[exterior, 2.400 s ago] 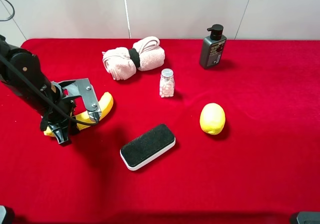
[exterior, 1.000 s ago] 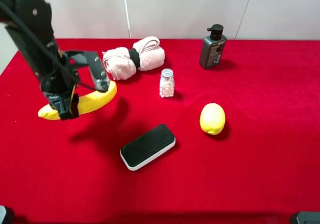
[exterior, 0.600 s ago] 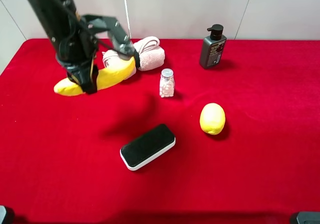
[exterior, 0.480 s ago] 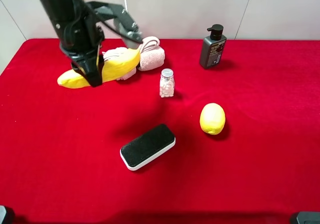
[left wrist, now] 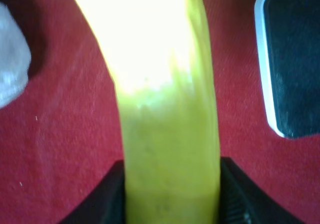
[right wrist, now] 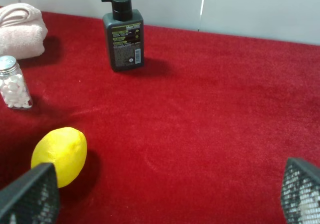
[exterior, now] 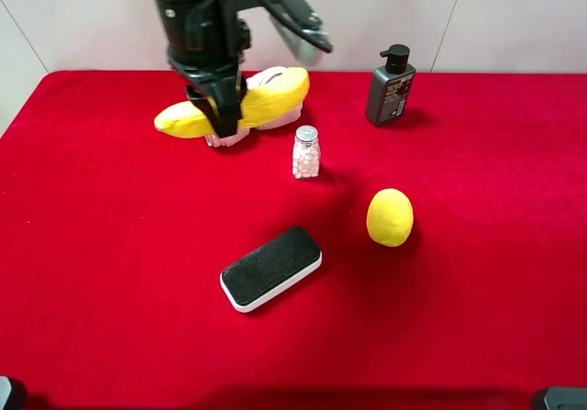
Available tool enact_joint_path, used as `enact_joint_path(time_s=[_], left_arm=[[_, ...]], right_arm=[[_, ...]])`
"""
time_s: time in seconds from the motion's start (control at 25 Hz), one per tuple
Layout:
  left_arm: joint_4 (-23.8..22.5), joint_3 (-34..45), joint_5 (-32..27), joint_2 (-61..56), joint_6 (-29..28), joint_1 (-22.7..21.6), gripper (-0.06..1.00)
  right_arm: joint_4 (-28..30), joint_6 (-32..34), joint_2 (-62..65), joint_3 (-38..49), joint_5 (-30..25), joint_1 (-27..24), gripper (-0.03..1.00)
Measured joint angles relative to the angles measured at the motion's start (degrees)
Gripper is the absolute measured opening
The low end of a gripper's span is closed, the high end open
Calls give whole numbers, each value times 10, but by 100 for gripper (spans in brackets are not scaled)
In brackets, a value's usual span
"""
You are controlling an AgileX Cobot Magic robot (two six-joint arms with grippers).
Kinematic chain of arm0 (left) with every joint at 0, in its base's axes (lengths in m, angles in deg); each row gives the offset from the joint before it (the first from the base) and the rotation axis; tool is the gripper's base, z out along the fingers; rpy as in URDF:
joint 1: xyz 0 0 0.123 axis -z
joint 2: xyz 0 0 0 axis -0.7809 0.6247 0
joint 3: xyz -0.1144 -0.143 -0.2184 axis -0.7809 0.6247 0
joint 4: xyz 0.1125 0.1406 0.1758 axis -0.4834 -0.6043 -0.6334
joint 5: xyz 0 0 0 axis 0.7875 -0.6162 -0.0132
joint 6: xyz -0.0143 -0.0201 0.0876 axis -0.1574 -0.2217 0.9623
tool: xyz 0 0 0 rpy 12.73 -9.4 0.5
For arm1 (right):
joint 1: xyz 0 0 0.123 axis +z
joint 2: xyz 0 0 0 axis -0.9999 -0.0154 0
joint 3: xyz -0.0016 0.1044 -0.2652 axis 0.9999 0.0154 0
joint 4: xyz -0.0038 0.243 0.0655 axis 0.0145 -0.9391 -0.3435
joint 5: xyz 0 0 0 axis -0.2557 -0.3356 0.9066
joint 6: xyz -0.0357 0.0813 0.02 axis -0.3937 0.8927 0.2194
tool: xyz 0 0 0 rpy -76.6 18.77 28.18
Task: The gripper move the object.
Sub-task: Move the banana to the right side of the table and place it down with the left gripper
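Note:
The long yellow banana (exterior: pixel 266 98) hangs in the air, level, over the back left of the red table, in front of the rolled towel. My left gripper (exterior: pixel 227 107) is shut on its middle, with the dark arm rising above it. In the left wrist view the banana (left wrist: pixel 165 108) fills the frame between the two black fingers (left wrist: pixel 102 201) of the left gripper (left wrist: pixel 170 206). My right gripper (right wrist: pixel 165 199) is open and empty, high over the table's right side; its mesh-padded fingertips (right wrist: pixel 30 194) show at the frame's lower corners.
A pink rolled towel (exterior: pixel 280 107) lies behind the banana. A small pill bottle (exterior: pixel 305 151), a round lemon (exterior: pixel 390 216), a black-and-white eraser block (exterior: pixel 271 268) and a dark pump bottle (exterior: pixel 390 84) stand on the red cloth (exterior: pixel 477 272).
My left gripper has lifted the banana off the cloth at the left and carried it up and to the right, to above the towel. The other things have not moved.

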State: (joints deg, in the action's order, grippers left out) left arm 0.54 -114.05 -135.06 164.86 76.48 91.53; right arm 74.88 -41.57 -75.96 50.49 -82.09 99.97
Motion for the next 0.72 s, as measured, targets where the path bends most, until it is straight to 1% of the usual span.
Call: enact_joint_path(time_s=[0.44,0.72], left_arm=[[0,-158,-3,118,0,56,36],[4,-236,-3,179,2,75,36]], right_arm=[[0,0,0,0,0,0,69],[0,0,0,0,0,0,69]])
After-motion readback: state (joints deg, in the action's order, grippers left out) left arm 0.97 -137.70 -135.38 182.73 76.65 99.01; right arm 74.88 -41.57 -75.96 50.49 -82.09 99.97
